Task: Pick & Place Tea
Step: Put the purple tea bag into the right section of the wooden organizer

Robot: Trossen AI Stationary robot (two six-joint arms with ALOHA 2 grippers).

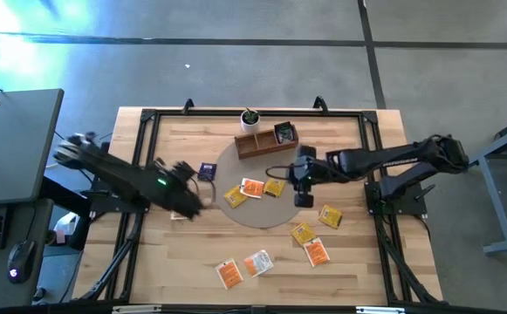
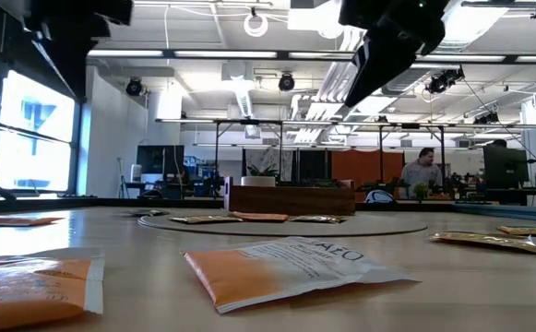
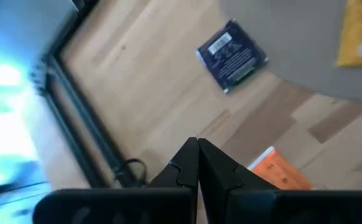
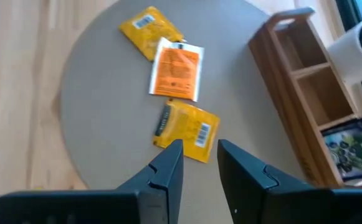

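Tea sachets: nearest the right gripper (image 4: 199,165) is a yellow sachet (image 4: 187,131), flat on the round grey mat (image 4: 106,118), just ahead of the fingertips. Right fingers stand partly apart with nothing between them, hovering above the mat. Touching that sachet is an orange sachet (image 4: 176,70) with a white border, overlapping a second yellow one (image 4: 148,26). Beside the mat stands the wooden tray (image 4: 305,87), a dark green sachet (image 4: 355,149) already in one compartment; the white pot (image 4: 361,46) is next to it.

Left gripper (image 3: 197,158) has its fingers pressed together, empty, over bare wood near the table's left side; a purple sachet (image 3: 232,55) and an orange one (image 3: 279,173) lie close by. More sachets are scattered toward the table's front (image 1: 257,262).

Handling guess: very light, thin, crinkly foil-paper, probably slippery and lying flush. Likely best pinched at a free edge or corner, or slid to lift an edge; overlapped ones may drag neighbours along.
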